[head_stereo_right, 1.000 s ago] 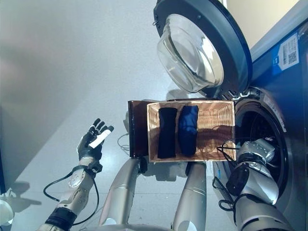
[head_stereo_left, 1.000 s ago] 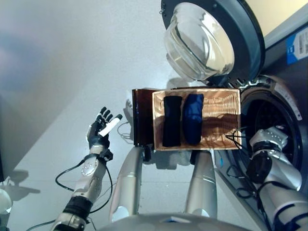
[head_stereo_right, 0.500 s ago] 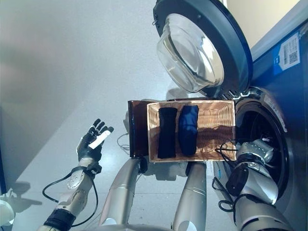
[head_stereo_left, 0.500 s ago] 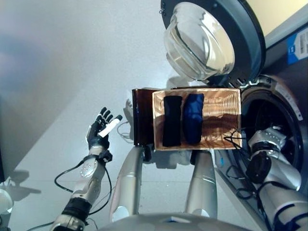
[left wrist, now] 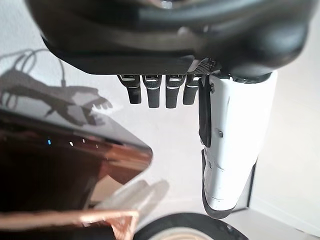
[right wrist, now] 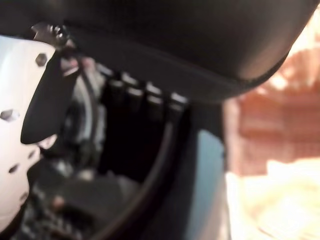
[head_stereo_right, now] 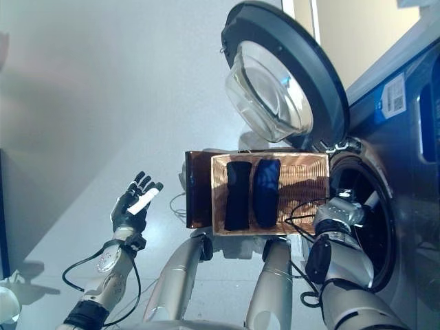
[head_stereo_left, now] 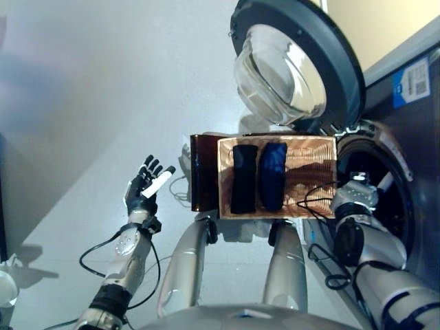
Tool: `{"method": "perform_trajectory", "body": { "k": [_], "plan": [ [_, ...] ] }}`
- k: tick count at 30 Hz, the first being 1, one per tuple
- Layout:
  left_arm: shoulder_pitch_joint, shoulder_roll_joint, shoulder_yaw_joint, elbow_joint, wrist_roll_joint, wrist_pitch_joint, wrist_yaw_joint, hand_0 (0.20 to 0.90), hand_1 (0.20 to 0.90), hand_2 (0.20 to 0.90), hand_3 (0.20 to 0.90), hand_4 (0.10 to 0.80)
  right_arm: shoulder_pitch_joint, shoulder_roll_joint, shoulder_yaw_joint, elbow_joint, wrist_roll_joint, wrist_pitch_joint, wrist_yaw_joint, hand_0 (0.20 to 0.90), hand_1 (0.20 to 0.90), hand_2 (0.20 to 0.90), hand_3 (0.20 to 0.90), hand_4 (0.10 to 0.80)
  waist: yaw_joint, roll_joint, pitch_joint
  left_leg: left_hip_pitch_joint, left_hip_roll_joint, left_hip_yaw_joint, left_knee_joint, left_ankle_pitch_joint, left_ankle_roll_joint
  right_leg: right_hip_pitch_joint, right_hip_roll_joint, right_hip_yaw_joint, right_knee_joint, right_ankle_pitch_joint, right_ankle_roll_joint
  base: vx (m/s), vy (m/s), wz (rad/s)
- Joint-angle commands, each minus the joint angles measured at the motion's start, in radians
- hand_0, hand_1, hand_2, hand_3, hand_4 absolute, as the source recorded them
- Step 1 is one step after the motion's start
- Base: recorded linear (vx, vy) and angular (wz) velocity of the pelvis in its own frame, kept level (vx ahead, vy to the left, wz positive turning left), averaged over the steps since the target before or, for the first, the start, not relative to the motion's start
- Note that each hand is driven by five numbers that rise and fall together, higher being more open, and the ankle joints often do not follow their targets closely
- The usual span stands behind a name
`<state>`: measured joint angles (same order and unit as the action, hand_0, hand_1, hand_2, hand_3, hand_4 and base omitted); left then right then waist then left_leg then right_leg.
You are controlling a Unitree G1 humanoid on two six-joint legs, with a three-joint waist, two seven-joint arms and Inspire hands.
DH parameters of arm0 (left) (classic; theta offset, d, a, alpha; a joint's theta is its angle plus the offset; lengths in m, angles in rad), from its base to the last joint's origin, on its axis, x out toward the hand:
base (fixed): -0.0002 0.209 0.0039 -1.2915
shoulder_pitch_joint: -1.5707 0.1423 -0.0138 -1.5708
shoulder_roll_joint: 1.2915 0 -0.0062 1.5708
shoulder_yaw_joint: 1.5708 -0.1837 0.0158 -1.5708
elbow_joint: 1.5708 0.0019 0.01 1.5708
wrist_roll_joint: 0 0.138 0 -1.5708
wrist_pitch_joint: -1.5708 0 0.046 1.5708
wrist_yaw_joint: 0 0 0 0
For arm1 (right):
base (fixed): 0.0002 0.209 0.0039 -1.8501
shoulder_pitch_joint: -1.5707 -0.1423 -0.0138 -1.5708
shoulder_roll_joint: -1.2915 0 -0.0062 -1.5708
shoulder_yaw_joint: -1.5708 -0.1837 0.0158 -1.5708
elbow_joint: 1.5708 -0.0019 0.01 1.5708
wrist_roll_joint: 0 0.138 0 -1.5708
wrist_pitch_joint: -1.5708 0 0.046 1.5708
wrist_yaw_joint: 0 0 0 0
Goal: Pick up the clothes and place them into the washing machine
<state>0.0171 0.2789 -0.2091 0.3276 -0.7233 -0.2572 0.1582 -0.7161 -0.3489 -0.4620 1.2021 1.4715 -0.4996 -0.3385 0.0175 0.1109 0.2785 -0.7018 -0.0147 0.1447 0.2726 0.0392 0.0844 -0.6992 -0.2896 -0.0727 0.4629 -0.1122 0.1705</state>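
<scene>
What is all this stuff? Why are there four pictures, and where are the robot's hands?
This is a robot with two arms, standing at a washing machine whose round door is swung open. Two pictures come from cameras in its head, looking down, so they show nearly the same thing. The other two come from little cameras on its wrists, very close to each hand, so the dark shapes you see there are its own fingers.

In front of the robot is a woven basket with two rolled clothes inside: a black one and a dark blue one. They need to go into the washer.

The left hand is held out to the side, fingers straight, holding nothing. The right hand is at the washer's opening beside the basket, fingers straight too, also holding nothing.
</scene>
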Motion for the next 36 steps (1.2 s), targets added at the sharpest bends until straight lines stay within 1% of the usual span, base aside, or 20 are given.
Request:
{"method": "perform_trajectory", "body": {
  "k": [1,5,10,14,16,17,18,19,23,24,30,36],
  "plan": [
    [-0.014,0.018,0.056,0.008,0.021,-0.076,0.002,0.900,0.900,0.900,0.900,0.800,0.067,-0.034,0.029,-0.009,-0.084,-0.042,0.029,0.900,0.900,0.900,0.900,0.800,0.018,-0.043,-0.051,0.042,0.041,-0.062,0.059,-0.101,-0.127,0.092,-0.027,-0.009,-0.256,0.239,-0.001,0.073,-0.055,-0.04],
    [-0.013,0.002,0.066,0.060,0.031,-0.071,0.008,0.900,0.900,0.900,0.900,0.800,0.128,0.028,0.072,-0.014,-0.144,-0.018,0.018,0.900,0.900,0.900,0.900,0.800,0.009,-0.064,-0.055,0.107,0.050,-0.072,0.016,-0.084,-0.137,0.169,-0.020,-0.023,-0.303,0.251,0.001,0.071,-0.056,0.03],
    [-0.019,-0.017,0.084,0.126,0.052,-0.066,0.019,0.900,0.900,0.900,0.900,0.800,0.228,0.110,0.186,-0.076,-0.279,0.029,0.025,0.900,0.900,0.900,0.900,0.800,-0.009,-0.086,-0.049,0.164,0.068,-0.079,0.010,-0.084,-0.141,0.218,-0.011,-0.025,-0.297,0.245,-0.005,0.057,-0.032,-0.02],
    [-0.019,-0.031,0.103,0.150,0.064,-0.068,0.030,0.900,0.900,0.900,0.900,0.800,0.310,0.180,0.287,-0.141,-0.393,0.062,0.037,0.900,0.900,0.900,0.900,0.800,-0.016,-0.094,-0.044,0.198,0.078,-0.084,0.012,-0.084,-0.146,0.252,-0.005,-0.031,-0.292,0.233,-0.009,0.041,-0.020,-0.02],
    [-0.021,-0.034,0.116,0.156,0.075,-0.070,0.032,0.900,0.900,0.900,0.900,0.800,0.347,0.190,0.336,-0.175,-0.466,0.087,0.045,0.900,0.900,0.900,0.900,0.800,-0.021,-0.099,-0.041,0.208,0.081,-0.084,0.014,-0.083,-0.147,0.262,-0.001,-0.032,-0.292,0.229,-0.012,0.015,-0.016,-0.07],
    [-0.024,-0.033,0.121,0.155,0.084,-0.071,0.032,0.900,0.900,0.900,0.900,0.800,0.364,0.193,0.382,-0.185,-0.525,0.113,0.054,0.900,0.900,0.900,0.900,0.800,-0.021,-0.102,-0.038,0.212,0.083,-0.085,0.016,-0.082,-0.148,0.263,0.001,-0.033,-0.288,0.227,-0.014,0.003,-0.017,-0.05],
    [-0.025,-0.032,0.126,0.156,0.094,-0.073,0.036,0.900,0.900,0.900,0.900,0.800,0.373,0.192,0.405,-0.211,-0.559,0.118,0.052,0.900,0.900,0.900,0.900,0.800,-0.023,-0.105,-0.036,0.215,0.085,-0.086,0.014,-0.082,-0.148,0.265,0.002,-0.033,-0.287,0.225,-0.014,0.000,0.000,0.00],
    [-0.027,-0.031,0.133,0.153,0.102,-0.074,0.038,0.900,0.900,0.900,0.900,0.800,0.381,0.190,0.446,-0.223,-0.642,0.138,0.047,0.900,0.900,0.900,0.900,0.800,-0.023,-0.106,-0.035,0.213,0.084,-0.087,0.017,-0.081,-0.149,0.264,0.002,-0.033,-0.283,0.223,-0.016,0.000,0.000,0.00],
    [-0.044,-0.031,0.139,0.163,0.133,-0.090,0.048,0.900,0.900,0.900,0.900,0.800,0.367,0.163,0.540,-0.214,-0.891,0.190,-0.011,0.900,0.900,0.900,0.900,0.800,-0.019,-0.107,-0.025,0.202,0.085,-0.090,0.041,-0.086,-0.147,0.253,0.003,-0.032,-0.260,0.214,-0.020,-0.018,-0.001,0.01],
    [-0.050,-0.032,0.139,0.170,0.137,-0.092,0.051,0.900,0.900,0.900,0.900,0.800,0.351,0.157,0.555,-0.195,-0.942,0.204,-0.024,0.900,0.900,0.900,0.900,0.800,-0.016,-0.106,-0.024,0.198,0.084,-0.091,0.050,-0.089,-0.146,0.250,0.002,-0.031,-0.251,0.212,-0.021,-0.037,0.006,0.02],
    [-0.059,-0.032,0.132,0.171,0.148,-0.103,0.052,0.900,0.900,0.900,0.900,0.800,0.262,0.130,0.600,-0.095,-1.108,0.258,-0.069,0.900,0.900,0.900,0.900,0.800,0.007,-0.098,-0.021,0.176,0.081,-0.098,0.090,-0.101,-0.140,0.233,-0.002,-0.033,-0.216,0.198,-0.024,-0.034,0.004,0.04],
    [-0.065,-0.014,0.120,0.145,0.158,-0.096,0.046,0.900,0.900,0.900,0.900,0.800,0.171,0.088,0.675,0.005,-1.329,0.347,-0.114,0.900,0.900,0.900,0.900,0.800,0.029,-0.091,-0.009,0.133,0.079,-0.104,0.182,-0.132,-0.130,0.187,0.003,-0.020,-0.129,0.167,-0.036,-0.055,0.017,0.04]
  ]
}}
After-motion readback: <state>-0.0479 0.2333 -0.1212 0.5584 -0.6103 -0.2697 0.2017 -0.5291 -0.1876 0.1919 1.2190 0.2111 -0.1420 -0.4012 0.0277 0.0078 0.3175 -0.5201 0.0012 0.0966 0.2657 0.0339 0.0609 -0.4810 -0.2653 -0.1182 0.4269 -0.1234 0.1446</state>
